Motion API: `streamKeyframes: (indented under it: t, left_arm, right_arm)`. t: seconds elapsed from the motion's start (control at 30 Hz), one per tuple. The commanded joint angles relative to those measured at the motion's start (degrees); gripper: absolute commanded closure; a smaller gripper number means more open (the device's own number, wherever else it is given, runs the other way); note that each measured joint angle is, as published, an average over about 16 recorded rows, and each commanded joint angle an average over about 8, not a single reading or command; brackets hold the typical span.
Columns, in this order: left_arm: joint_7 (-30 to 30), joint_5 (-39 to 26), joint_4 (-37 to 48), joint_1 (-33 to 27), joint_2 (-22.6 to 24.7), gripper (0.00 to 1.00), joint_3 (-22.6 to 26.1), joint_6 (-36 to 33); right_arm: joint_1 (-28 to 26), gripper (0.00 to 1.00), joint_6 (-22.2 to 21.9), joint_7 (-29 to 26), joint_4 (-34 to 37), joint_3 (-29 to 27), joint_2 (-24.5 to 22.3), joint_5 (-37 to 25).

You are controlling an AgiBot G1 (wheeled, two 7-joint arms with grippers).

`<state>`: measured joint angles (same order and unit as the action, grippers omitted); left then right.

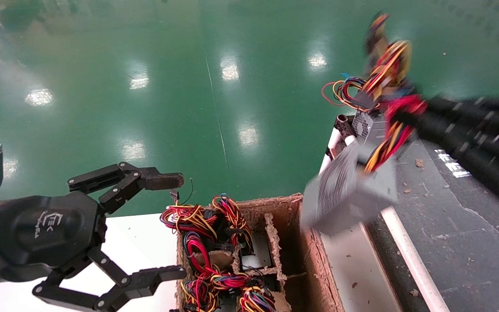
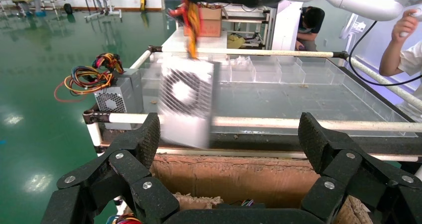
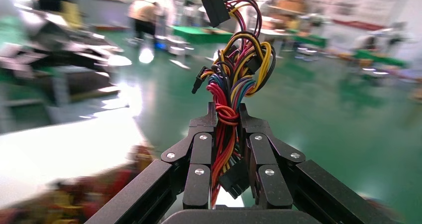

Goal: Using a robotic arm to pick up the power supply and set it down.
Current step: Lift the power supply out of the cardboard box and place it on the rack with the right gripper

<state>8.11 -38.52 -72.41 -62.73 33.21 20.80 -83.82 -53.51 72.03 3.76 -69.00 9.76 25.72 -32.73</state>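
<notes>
The power supply (image 1: 349,190) hung in the air, motion-blurred, above the seam between the cardboard box (image 1: 306,242) and the left edge of the dark bench (image 1: 448,225). It was tilted: its long axis ran slantwise, the low end out over the box and the high end toward the bench. The perforated fan face (image 2: 185,92) pointed toward the left arm and slightly down. Its wires (image 1: 390,130), red, yellow and orange, ran up from the high end.

The right gripper (image 3: 228,149) was clamped on that wire bundle (image 3: 234,94), not on the metal case. The fingers (image 3: 198,159) pressed the wires from both sides, and the loose ends with black connectors (image 3: 216,9) stuck out past the fingertips. The case therefore dangled below and to the left of the right gripper, touching it only through the wires.

The left gripper (image 1: 167,225) sat spread wide and held nothing, beside the left edge of the cardboard box, well apart from the hanging unit.

A second grey unit (image 2: 119,97) with looped wires including blue (image 2: 87,79) rested at the far left corner of the bench. More wire bundles (image 1: 215,242) filled the box compartments.
</notes>
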Motion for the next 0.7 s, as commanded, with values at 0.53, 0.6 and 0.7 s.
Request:
streamKeyframes:
  t: [0.53, 0.6, 0.7]
  left_arm:
    - [0.0, 0.01, 0.0, 0.0, 0.0, 0.0, 0.01, 0.0]
    - [-0.01, 0.01, 0.0, 0.0, 0.0, 0.0, 0.01, 0.0]
    - [-0.01, 0.01, 0.0, 0.0, 0.0, 0.0, 0.01, 0.0]
  right_arm:
    - [-2.13, 1.0, -14.37, 5.62, 6.73, -0.84, -3.8, -10.3]
    - [-2.74, 1.0, -15.83, 6.02, 7.32, -0.15, -3.41, -12.02]
    - [-4.1, 1.0, -17.89, 6.51, 8.26, 1.25, -2.31, -14.88]
